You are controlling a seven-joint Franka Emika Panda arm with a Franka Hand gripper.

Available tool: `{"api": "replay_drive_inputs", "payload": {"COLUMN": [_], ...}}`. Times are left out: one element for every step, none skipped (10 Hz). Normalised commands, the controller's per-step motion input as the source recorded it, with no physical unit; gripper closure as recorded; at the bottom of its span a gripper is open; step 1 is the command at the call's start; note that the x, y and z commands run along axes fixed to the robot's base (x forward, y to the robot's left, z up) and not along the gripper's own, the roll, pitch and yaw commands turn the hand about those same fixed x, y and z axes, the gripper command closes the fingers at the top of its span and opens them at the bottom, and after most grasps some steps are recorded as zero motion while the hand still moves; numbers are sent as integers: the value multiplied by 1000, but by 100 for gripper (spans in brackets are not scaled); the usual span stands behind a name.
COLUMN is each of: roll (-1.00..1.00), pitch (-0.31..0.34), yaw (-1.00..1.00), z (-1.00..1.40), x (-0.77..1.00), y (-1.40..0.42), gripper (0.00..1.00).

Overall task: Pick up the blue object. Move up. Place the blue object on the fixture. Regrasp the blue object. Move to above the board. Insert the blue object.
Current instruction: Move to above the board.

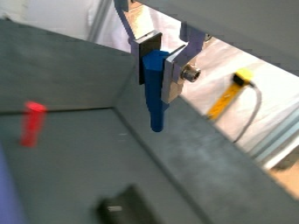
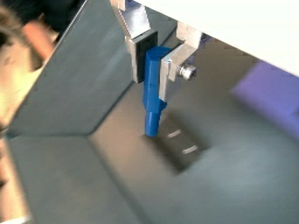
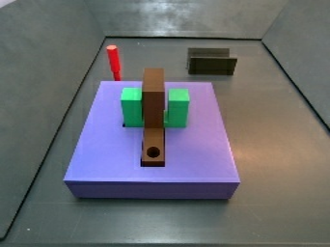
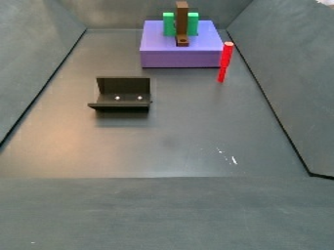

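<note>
In both wrist views my gripper [image 1: 162, 72] [image 2: 159, 65] is shut on the blue object [image 1: 156, 101] [image 2: 153, 98], a slim blue peg hanging tip-down from the jaws, high above the floor. The fixture, a dark notched block, lies below the peg's tip in a wrist view [image 2: 181, 149] and further off in a wrist view [image 1: 122, 206]. It stands apart from the board in both side views [image 3: 211, 63] [image 4: 121, 95]. The periwinkle board [image 3: 200, 154] [image 4: 159, 57] carries a brown bar with a round hole [image 3: 153, 121]. Neither the gripper nor the blue object shows in the side views.
A red upright peg [image 3: 114, 62] [image 4: 225, 61] [image 1: 33, 122] stands on the floor beside the board. Two green blocks [image 3: 131, 106] flank the brown bar. Grey walls enclose the floor. A yellow bar [image 1: 228, 96] lies outside the wall.
</note>
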Motion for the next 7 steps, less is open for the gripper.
{"api": "replay_drive_inputs", "payload": {"roll": [-1000, -1000, -1000, -1000, -1000, -1000, -835], "pitch": [130, 149, 160, 168, 170, 167, 121], "yaw": [-270, -259, -249, -235, -208, -184, -134], "z": [267, 275, 276, 152, 53, 27, 30], "x": [-1002, -973, -989, -602, -272, -148, -117], "y": [-1400, -1400, -1400, -817, -334, -169, -104], "gripper": [100, 100, 100, 100, 100, 100, 100]}}
